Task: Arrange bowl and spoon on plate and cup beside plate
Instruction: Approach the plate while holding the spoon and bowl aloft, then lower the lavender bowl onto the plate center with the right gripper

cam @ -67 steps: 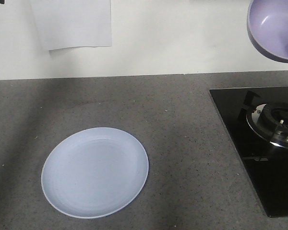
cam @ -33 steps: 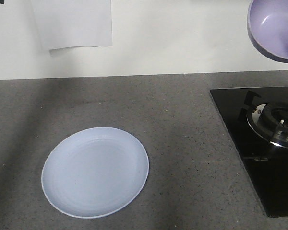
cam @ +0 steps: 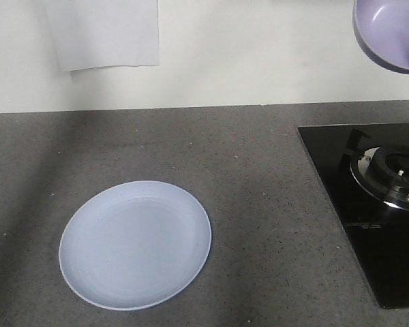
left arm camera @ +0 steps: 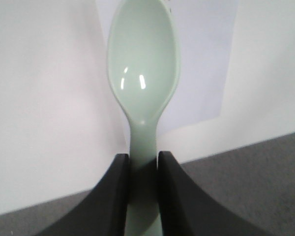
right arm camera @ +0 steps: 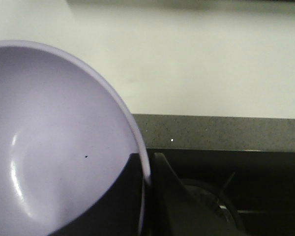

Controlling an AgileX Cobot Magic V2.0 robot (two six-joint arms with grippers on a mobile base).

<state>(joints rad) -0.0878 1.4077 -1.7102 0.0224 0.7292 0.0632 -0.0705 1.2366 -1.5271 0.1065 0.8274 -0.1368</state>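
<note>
Your right gripper (right arm camera: 147, 166) pinches the rim of smooth lavender plastic bowl (right arm camera: 54, 147), aloft at 2 o'clock from pale blue round plate (cam: 135, 244); your left gripper (left arm camera: 142, 164) clamps handle of mint-green plastic spoon (left arm camera: 143, 64). Both likely light, stiff, slippery.

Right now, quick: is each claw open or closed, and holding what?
Left claw: closed on the handle of the mint-green spoon.
Right claw: closed on the rim of the lavender bowl, held off the counter.
</note>
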